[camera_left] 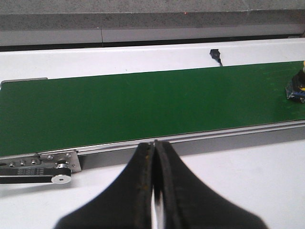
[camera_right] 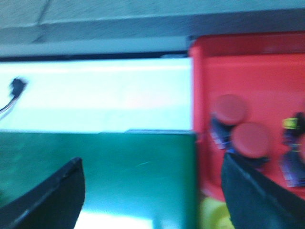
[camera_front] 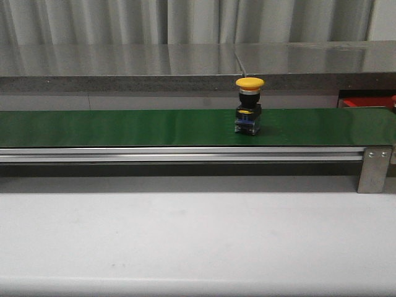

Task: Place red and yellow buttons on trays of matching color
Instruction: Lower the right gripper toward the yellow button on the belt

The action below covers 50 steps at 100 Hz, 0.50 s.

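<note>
A yellow mushroom-head button stands upright on the green conveyor belt, right of centre; part of it shows at the edge of the left wrist view. My left gripper is shut and empty, over the white table just short of the belt's near rail. My right gripper is open and empty, above the belt's end beside the red tray. The red tray holds several red buttons. A bit of the yellow tray shows below it. No gripper shows in the front view.
The belt's metal rail and end bracket run along its near side. A black cable plug lies on the white surface behind the belt. A grey ledge runs across the back. The red tray's corner shows at the far right.
</note>
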{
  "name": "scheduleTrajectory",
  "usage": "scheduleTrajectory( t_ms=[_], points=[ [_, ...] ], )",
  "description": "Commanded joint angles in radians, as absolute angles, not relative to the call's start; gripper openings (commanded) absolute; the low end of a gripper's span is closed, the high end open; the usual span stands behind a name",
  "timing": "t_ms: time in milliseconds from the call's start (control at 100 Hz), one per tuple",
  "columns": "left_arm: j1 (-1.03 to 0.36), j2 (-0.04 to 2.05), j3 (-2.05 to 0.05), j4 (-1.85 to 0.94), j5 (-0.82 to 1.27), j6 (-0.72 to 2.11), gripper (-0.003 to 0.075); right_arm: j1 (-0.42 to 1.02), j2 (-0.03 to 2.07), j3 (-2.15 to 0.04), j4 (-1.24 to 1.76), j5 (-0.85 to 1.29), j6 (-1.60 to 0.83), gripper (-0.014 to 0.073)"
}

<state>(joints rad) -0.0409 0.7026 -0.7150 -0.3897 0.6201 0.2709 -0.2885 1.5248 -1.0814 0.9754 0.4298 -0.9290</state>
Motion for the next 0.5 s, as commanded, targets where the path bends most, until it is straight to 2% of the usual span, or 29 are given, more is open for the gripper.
scheduleTrajectory(
  t_ms=[0,490],
  points=[
    [-0.048,0.7,-0.744,-0.415,0.556,0.271,-0.002,-0.262,1.48,-1.104,0.987,0.465,-0.938,0.0585],
    [-0.048,0.7,-0.744,-0.415,0.556,0.271,-0.002,-0.056,1.483,-1.106,0.978,0.53,-1.008,0.0584]
  ],
)
